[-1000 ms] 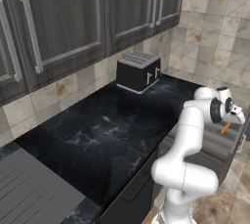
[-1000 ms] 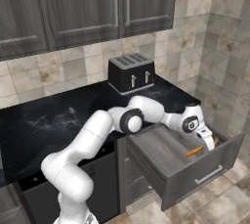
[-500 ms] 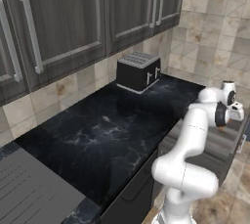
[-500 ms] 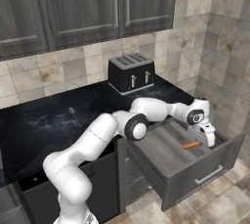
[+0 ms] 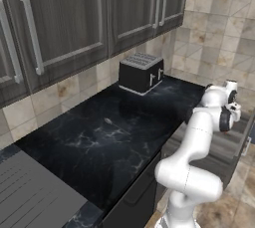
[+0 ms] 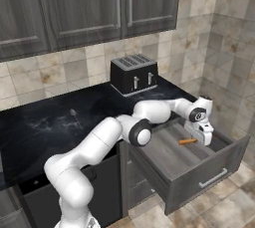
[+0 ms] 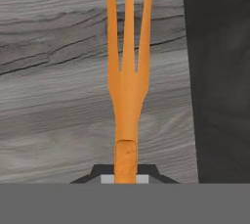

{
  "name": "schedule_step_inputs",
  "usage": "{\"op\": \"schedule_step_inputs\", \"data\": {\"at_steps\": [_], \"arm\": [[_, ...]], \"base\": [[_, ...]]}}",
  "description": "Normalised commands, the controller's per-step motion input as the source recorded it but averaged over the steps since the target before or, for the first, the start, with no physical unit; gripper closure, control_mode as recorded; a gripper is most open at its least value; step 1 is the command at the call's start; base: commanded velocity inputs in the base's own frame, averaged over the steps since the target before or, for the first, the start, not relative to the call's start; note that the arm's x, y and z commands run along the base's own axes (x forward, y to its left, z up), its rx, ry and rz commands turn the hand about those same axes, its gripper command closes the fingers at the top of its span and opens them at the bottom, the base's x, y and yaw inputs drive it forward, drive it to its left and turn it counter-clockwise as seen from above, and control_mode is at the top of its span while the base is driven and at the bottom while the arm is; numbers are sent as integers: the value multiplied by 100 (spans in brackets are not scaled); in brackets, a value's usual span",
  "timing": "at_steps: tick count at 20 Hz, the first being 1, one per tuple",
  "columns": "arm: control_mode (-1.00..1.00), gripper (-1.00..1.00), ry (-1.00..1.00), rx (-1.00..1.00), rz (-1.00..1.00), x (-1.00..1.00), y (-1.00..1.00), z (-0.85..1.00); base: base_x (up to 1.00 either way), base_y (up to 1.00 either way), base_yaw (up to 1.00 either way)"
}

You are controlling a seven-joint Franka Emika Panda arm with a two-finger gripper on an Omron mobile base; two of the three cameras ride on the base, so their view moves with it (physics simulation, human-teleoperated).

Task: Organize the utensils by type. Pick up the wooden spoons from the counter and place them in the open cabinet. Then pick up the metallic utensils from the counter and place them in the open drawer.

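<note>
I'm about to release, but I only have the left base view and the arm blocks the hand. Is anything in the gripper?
Observer: Yes. In the hand view the gripper is shut on the handle of an orange fork.
Operator: Is it over the drawer?
Observer: Yes. The right base view shows the fork inside the walls of the open drawer.
Operator: Touching the floor?
Observer: Cannot tell. It sits low and roughly level over the wood, tines pointing away from the hand.
</note>
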Motion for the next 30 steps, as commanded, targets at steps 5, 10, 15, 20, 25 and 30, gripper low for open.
{"op": "schedule_step_inputs", "data": {"at_steps": [5, 10, 15, 20, 25, 30], "arm": [[-100, 100, 0, 0, 0, 30, 15, -41], [-100, 100, 1, 0, 0, 30, 0, -45], [-100, 100, 5, 0, 0, 37, 0, -37], [-100, 100, 8, 0, 0, 35, 0, -37], [-100, 100, 8, 0, 0, 29, -4, -33], [-100, 100, 8, 2, 0, 19, -1, -23]], "base": [[0, 0, 0], [0, 0, 0], [0, 0, 0], [0, 0, 0], [0, 0, 0], [0, 0, 0]]}}
